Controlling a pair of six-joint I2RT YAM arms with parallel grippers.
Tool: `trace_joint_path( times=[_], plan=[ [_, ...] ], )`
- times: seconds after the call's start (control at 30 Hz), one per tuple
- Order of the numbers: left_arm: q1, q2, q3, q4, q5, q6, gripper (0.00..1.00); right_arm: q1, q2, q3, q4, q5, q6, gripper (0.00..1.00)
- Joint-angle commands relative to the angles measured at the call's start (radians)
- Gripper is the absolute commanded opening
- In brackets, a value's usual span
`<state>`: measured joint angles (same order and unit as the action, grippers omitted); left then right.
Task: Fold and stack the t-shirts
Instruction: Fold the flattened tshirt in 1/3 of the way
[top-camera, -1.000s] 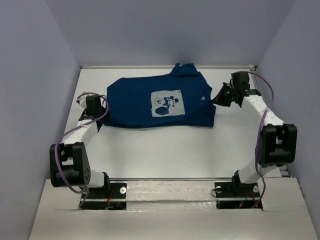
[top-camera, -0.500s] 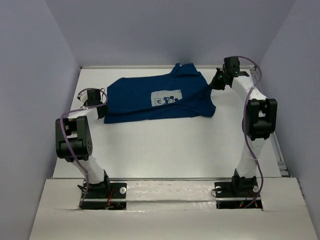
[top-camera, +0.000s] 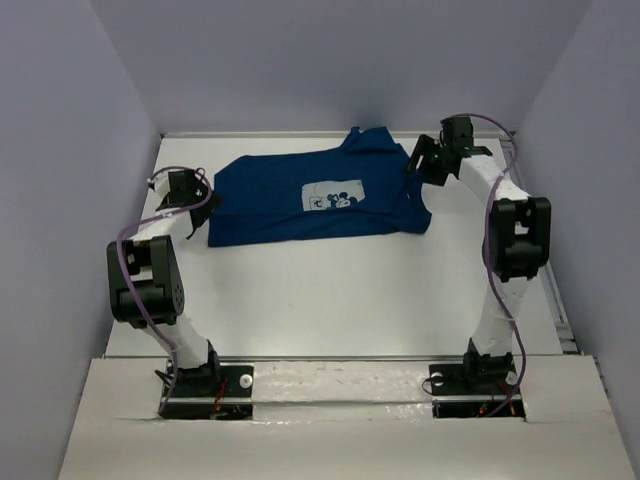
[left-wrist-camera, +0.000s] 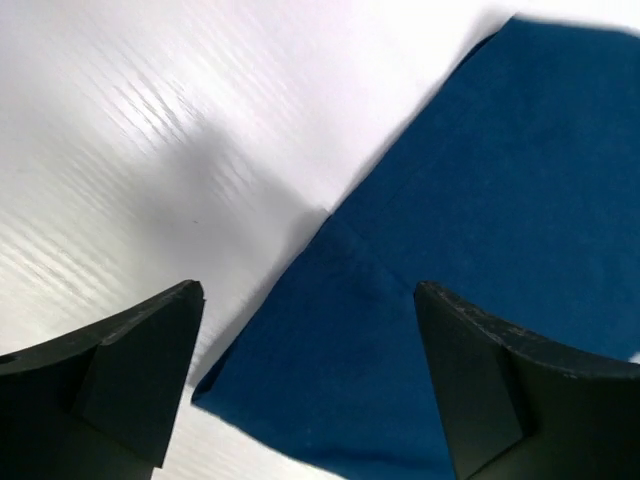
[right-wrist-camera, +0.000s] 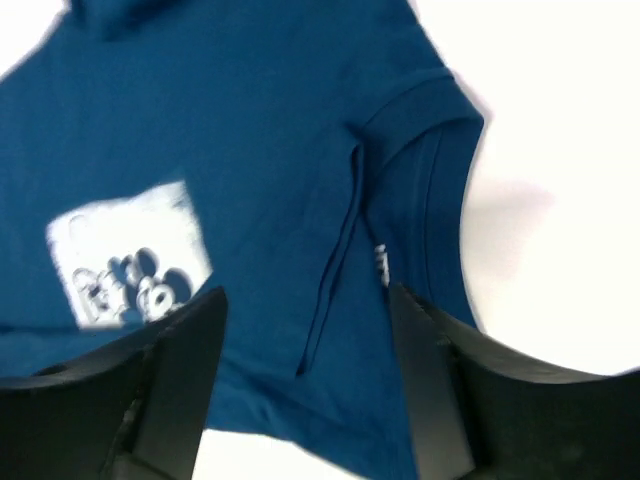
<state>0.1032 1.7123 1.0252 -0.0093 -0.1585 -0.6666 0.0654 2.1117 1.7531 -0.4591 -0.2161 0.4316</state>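
Observation:
The dark blue t-shirt (top-camera: 300, 205) lies folded across the back of the table, its white chest print (top-camera: 333, 197) facing up and half covered by the fold. My left gripper (top-camera: 200, 200) hovers open at the shirt's left edge. In the left wrist view that gripper (left-wrist-camera: 308, 292) has a corner of the blue cloth (left-wrist-camera: 480, 200) lying flat below it, and nothing is pinched. My right gripper (top-camera: 424, 160) is open over the shirt's right end. In the right wrist view the open gripper (right-wrist-camera: 305, 296) hangs above the collar (right-wrist-camera: 440, 190) and the print (right-wrist-camera: 125, 250).
The white table (top-camera: 330, 290) stretches from the shirt to the arm bases. Lavender walls (top-camera: 70, 150) close in the left, back and right. One sleeve (top-camera: 368, 140) sticks out towards the back edge.
Both arms carried the shirt's near edge back, leaving the shirt a narrower band. Both grippers have since opened and let go of the cloth.

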Motion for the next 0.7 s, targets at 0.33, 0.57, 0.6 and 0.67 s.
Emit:
trace_joint_path(
  times=[0.33,0.57,0.6,0.67],
  plan=[
    [0.033,-0.237,-0.272,0.011,0.172,-0.001,0.63,-0.035,-0.380,-0.501,0.151,-0.068,-0.019,0.41],
    [0.033,-0.152,-0.249,0.049,0.212,0.004,0.59,-0.055,-0.236,-0.383,0.096,-0.124,-0.031,0.37],
    [0.033,-0.140,-0.244,0.049,0.217,0.004,0.58,-0.055,-0.219,-0.383,0.096,-0.124,-0.033,0.39],
    [0.033,-0.132,-0.247,0.060,0.215,0.002,0.55,-0.055,-0.208,-0.391,0.092,-0.140,-0.031,0.40]
  ],
)
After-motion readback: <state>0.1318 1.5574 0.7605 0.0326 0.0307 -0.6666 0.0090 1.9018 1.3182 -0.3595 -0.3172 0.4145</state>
